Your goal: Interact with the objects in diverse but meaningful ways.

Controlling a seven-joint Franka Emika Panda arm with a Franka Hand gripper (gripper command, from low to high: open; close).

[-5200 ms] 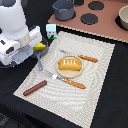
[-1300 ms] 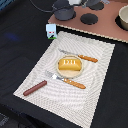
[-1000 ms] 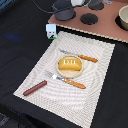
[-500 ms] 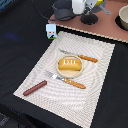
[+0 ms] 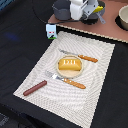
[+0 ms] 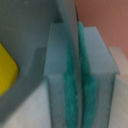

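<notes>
Sausage nearest, bread loaf mid-placemat, milk carton by its far corner. Beyond, gripper clamped tight on pan edge pinched between teal pads; cheese wedge just beside.

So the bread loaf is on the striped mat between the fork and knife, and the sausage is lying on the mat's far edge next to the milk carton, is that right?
Not quite. In the exterior view the sausage lies at the mat's near corner, well away from the milk carton, which stands off the mat at its far corner. The bread loaf does sit between the fork and knife.
</notes>
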